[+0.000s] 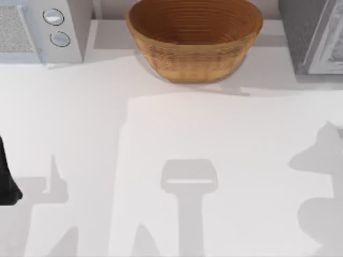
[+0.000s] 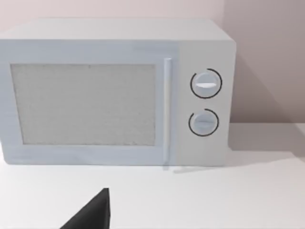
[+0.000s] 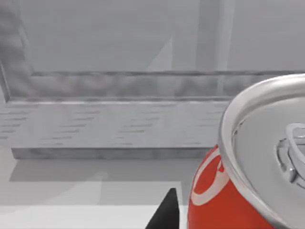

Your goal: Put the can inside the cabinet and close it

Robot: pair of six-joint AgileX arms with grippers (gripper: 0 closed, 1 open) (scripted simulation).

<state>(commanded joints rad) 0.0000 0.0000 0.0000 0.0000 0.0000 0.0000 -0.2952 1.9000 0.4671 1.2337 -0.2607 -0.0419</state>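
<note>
A red can (image 3: 214, 200) with a silver lid and pull tab sits very close in the right wrist view, upright. My right gripper (image 3: 224, 217) is shut on the can, with one dark fingertip (image 3: 166, 212) showing beside it. Behind the can stands the grey cabinet (image 3: 119, 119), its panelled front facing the gripper. From above, the cabinet (image 1: 313, 37) is at the table's far right corner. I cannot tell whether its door is open. My left gripper (image 1: 6, 182) is parked at the table's left edge.
A brown wicker basket (image 1: 194, 37) stands at the back middle. A white microwave (image 1: 37, 29) with two round dials (image 2: 206, 102) fills the back left corner, door shut. The white tabletop (image 1: 171, 160) carries the arms' shadows.
</note>
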